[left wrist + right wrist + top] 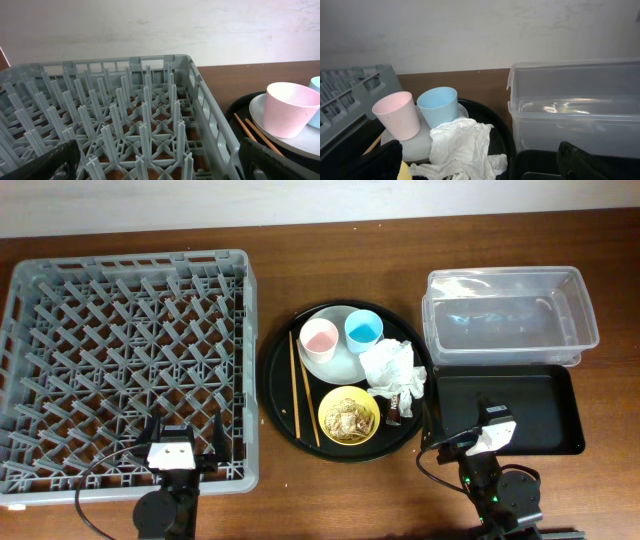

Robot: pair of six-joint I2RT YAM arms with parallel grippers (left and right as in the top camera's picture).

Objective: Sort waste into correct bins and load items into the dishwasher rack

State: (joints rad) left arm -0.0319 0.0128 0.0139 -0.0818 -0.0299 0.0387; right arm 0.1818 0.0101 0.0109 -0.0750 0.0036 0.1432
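Observation:
The grey dishwasher rack [120, 370] fills the left and holds nothing. A round black tray [285, 415] holds a pale plate [345, 365] with a pink cup [319, 336] and a light blue cup [364, 331], chopsticks [297, 385], a yellow bowl [332, 430] of beige scraps [349, 417], a white napkin [392, 367] and a dark wrapper [395, 411]. The clear tub [508, 315] and black rectangular tray [505, 415] lie right. My left gripper [184, 438] is open over the rack's near edge. My right gripper [482, 423] is open over the black rectangular tray.
The wooden table [300, 500] shows between rack and round tray. A pale wall [150, 25] runs along the far edge. In the right wrist view the napkin [462, 147], the pink cup [397, 115] and the blue cup [439, 105] lie ahead, the tub [575, 105] to the right.

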